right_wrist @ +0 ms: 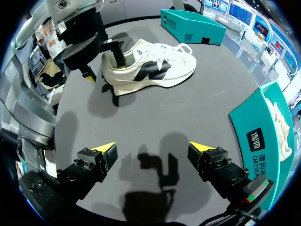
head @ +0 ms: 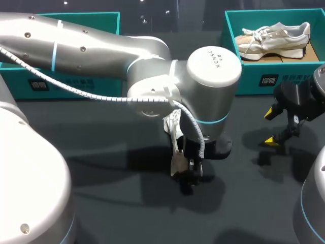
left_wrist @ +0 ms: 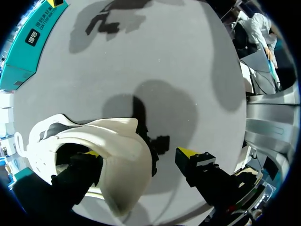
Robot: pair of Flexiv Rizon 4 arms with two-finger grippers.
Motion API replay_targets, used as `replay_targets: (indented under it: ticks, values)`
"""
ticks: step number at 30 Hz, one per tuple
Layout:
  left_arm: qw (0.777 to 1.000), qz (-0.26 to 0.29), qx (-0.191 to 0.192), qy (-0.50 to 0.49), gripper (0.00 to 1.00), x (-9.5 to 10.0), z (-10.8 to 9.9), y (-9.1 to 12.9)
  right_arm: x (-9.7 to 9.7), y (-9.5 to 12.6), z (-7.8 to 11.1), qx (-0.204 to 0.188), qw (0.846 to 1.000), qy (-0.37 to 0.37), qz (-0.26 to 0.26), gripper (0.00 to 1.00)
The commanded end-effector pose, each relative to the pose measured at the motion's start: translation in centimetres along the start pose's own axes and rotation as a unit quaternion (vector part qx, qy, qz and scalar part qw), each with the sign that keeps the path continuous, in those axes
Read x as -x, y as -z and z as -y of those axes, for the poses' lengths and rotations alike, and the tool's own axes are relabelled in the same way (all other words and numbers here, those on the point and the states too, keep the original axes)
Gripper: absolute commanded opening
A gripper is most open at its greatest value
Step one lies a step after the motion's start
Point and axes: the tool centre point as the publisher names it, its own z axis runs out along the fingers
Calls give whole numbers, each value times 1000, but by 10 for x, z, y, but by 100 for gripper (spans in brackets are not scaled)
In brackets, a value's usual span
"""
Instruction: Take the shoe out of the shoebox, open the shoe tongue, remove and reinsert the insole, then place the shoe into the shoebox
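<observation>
Two shoes are in sight. One white shoe with dark side panels (right_wrist: pixel 155 68) sits on the dark tabletop (head: pixel 127 213) near its middle, out of any box. The second, pale shoe (head: pixel 274 38) lies inside the teal shoebox (head: pixel 284 76) at the far right of the tabletop. A second teal box (head: pixel 15 76) stands at the far left. That makes two boxes, well apart from each other.

Two arms are in view. The left arm reaches past the middle to the shoe on the tabletop. Its left claw (left_wrist: pixel 140 153) is spread wide. One yellow-tipped finger (left_wrist: pixel 91 153) is dipped inside the shoe's heel opening. The other finger (left_wrist: pixel 188 155) stands outside the shoe, with a gap to the heel wall, so the claw has no grip from both sides.

The right claw (right_wrist: pixel 151 148) hangs above bare tabletop, near the box that holds the second shoe. Its two fingers are spread far apart with nothing between them.
</observation>
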Motion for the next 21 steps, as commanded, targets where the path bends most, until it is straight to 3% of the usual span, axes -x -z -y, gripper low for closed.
replay_targets:
  ticks: [1, 11, 13, 15, 21]
  values:
    - [1000, 0, -4, -1, 88, -2, -1, -3, -1, 0, 0, -1, 1000, 0, 1, 100]
    - [1000, -7, -15, 3, 71, 1, -5, -5, -1, 0, 0, -1, 1000, 0, 1, 100]
    - [1000, -9, -15, 3, 64, 2, -5, -6, -1, 0, 0, -1, 1000, 0, 1, 100]
    - [1000, -11, -15, 3, 49, 2, -5, -7, -1, 0, 0, -1, 1000, 0, 1, 100]
    - [1000, -16, -9, 4, 37, 3, -3, -10, -1, 0, 0, -1, 1000, 0, 1, 100]
